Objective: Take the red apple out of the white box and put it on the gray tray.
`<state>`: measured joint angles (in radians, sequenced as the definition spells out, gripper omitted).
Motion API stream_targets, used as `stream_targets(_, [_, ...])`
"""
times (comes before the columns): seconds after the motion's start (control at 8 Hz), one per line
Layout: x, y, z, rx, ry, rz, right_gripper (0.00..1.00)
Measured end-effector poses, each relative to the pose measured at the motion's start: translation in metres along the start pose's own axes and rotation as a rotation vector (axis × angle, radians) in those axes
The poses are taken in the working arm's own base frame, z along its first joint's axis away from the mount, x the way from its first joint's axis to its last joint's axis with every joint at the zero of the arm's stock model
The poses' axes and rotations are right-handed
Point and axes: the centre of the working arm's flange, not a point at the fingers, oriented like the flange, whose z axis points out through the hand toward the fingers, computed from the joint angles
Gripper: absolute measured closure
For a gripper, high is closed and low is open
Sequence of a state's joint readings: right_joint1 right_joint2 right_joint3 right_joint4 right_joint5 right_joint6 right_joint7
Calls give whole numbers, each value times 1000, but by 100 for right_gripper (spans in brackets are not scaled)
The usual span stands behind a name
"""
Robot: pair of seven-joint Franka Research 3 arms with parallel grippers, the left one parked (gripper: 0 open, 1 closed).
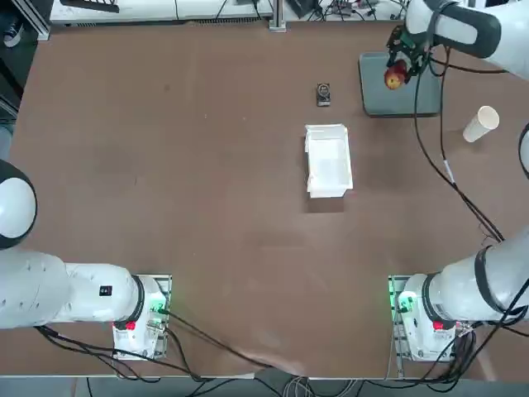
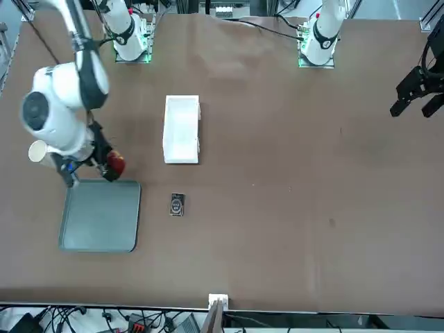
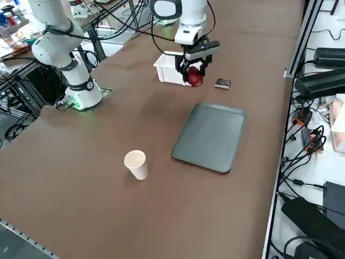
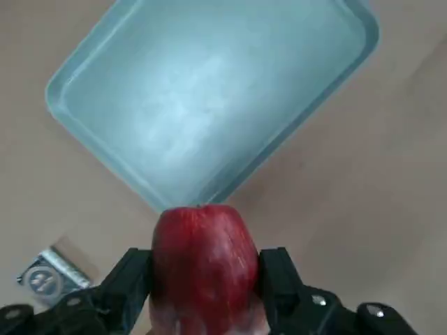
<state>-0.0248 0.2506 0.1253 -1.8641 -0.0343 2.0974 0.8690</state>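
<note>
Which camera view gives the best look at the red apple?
The right wrist view: the red apple is large and uncovered, between the right gripper's fingers. Top, front and right side views show it small, partly hidden by the gripper.

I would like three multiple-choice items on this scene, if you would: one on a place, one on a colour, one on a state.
1. Where is the red apple?
A) Flat on the tabletop
B) Between the right gripper's jaws
C) Inside the white box

2. What colour is the paper cup?
A) White
B) Blue
C) Black

3. How are the right gripper's jaws?
A) Spread, with nothing between them
B) Resting on the cup
C) Closed on the apple

Key:
1: B, the wrist view shows the apple between the two jaws, above the tabletop.
2: A, the right side view shows its pale white wall, apart from the gray tray.
3: C, each jaw meets a side of the apple in the wrist view.
</note>
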Motion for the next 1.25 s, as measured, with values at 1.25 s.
stream_targets(1.25, [108, 26, 128, 56, 13, -417, 14])
